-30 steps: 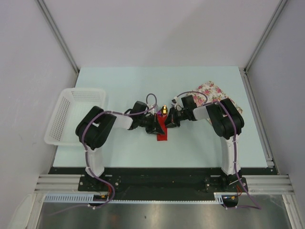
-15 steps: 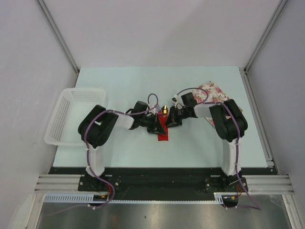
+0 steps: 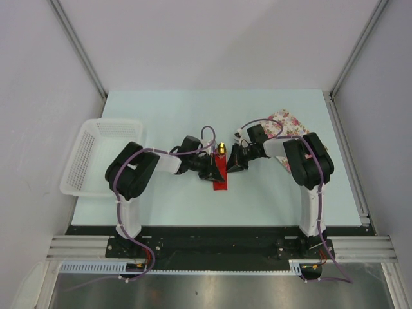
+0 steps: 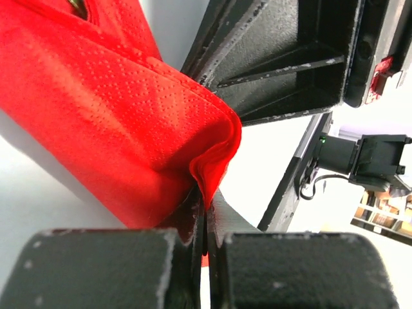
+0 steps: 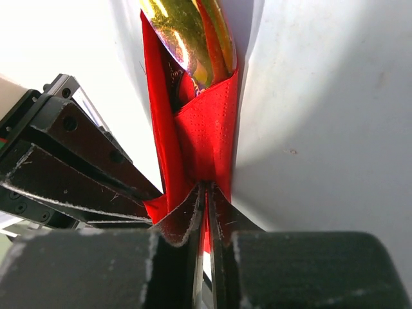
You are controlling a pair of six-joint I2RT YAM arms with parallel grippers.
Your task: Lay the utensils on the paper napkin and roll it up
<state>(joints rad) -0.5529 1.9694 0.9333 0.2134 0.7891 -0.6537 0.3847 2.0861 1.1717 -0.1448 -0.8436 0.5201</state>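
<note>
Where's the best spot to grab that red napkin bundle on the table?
Probably mid-length on the napkin bundle, pinched across its narrow width from above: it lies long and slim, and the gold spoon bowl pokes out its far end.

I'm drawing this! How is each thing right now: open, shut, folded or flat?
paper napkin: folded narrow around the spoon, pinched from both sides.
spoon: wrapped in the napkin, gold bowl poking out.
left gripper: shut on the napkin.
right gripper: shut on the napkin.
basket: upright, open side up.
floral cloth: lying flat, far right.
</note>
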